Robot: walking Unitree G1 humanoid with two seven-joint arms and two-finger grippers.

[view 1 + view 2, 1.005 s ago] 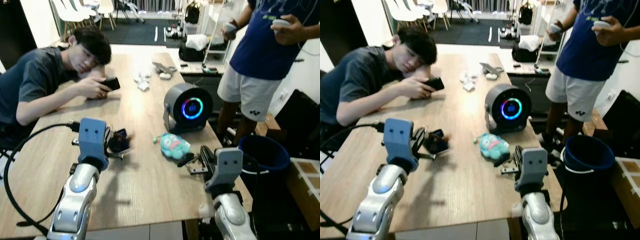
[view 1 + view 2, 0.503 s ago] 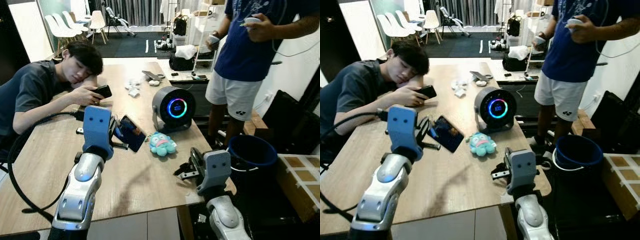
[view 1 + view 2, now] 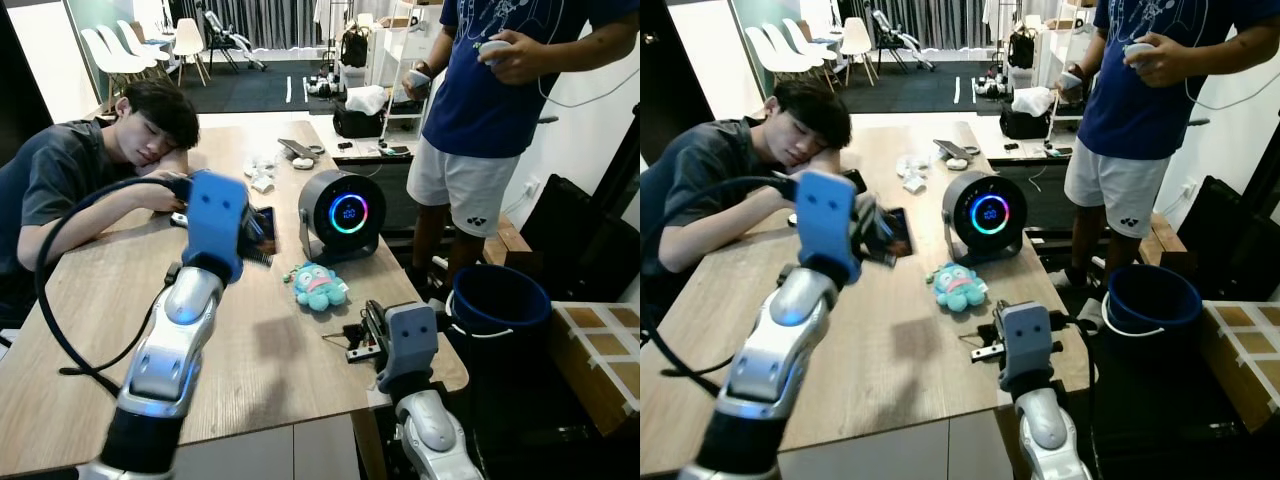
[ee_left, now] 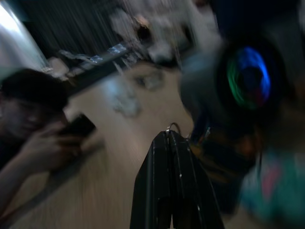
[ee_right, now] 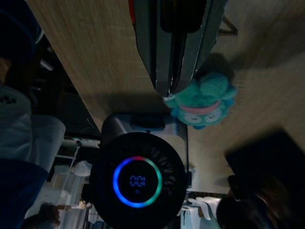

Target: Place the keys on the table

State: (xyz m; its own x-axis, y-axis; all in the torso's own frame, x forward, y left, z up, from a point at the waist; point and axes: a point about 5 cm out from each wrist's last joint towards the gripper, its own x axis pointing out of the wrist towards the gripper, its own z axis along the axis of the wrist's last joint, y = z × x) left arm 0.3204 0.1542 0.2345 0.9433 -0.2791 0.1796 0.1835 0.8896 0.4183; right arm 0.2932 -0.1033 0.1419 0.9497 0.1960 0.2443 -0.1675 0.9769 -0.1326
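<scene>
My left gripper (image 3: 258, 238) is raised over the middle of the wooden table (image 3: 290, 390), left of the round speaker. It is shut on the keys (image 4: 172, 128): a small metal ring shows at the fingertips, and a dark tag (image 3: 265, 222) with orange and blue marks hangs from it. The left wrist view is blurred. Low at the table's right front edge, my right gripper (image 3: 348, 345) is shut with nothing in it. In the right wrist view its fingertips (image 5: 167, 88) point toward a teal plush toy (image 5: 202, 100).
The round speaker (image 3: 340, 214) with a glowing ring stands mid-table, with the teal plush toy (image 3: 316, 286) in front of it. One person (image 3: 90, 175) rests their head on the table's left side. Another person (image 3: 490, 100) stands at right beside a blue bucket (image 3: 497, 305).
My left arm has lifted and swung forward and right toward the speaker, carrying the keys with it. The camera has also shifted. The right gripper has stayed low at the table edge.
</scene>
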